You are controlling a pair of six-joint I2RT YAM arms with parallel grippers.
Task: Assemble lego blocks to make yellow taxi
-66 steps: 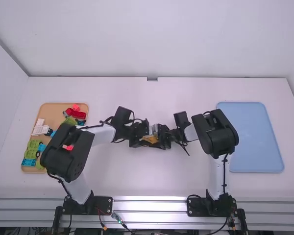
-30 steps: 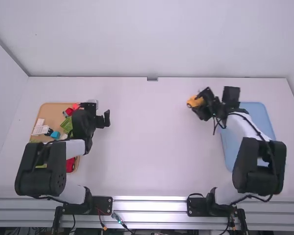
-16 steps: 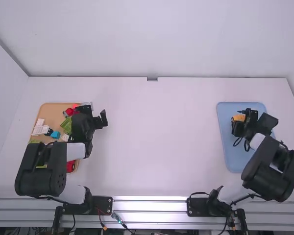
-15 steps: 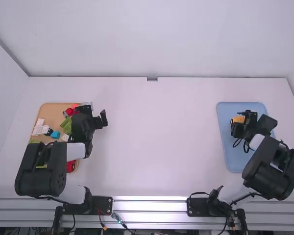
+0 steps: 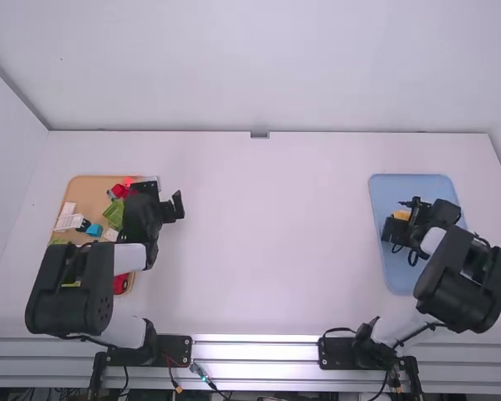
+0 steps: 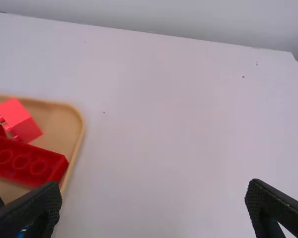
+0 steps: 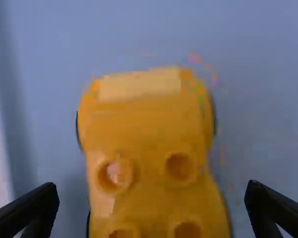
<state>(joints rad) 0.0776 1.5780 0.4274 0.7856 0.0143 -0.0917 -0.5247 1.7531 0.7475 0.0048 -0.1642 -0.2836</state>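
Note:
On the blue tray [image 5: 398,271] lies the yellow taxi [image 5: 401,215], with my right gripper [image 5: 398,219] around and above it. In the right wrist view the taxi [image 7: 146,148] sits between the spread fingers of my right gripper [image 7: 151,193], with a gap on either side; round studs show on its top. My left gripper [image 5: 180,205] is beside the right edge of the wooden tray [image 5: 88,185]. The left wrist view has my left gripper [image 6: 154,196] open with nothing held, and a red brick [image 6: 27,159] in the tray near one finger.
The wooden tray holds several loose blocks, among them a pink-red block [image 6: 21,121], a green block [image 5: 114,213], white pieces [image 5: 69,220] and a blue block [image 5: 94,230]. The left forearm covers part of that tray. White walls border the table's far and left sides.
My right arm has carried the taxi from the middle to the blue tray, and its gripper has let go. The left arm has swung back to the wooden tray from the middle.

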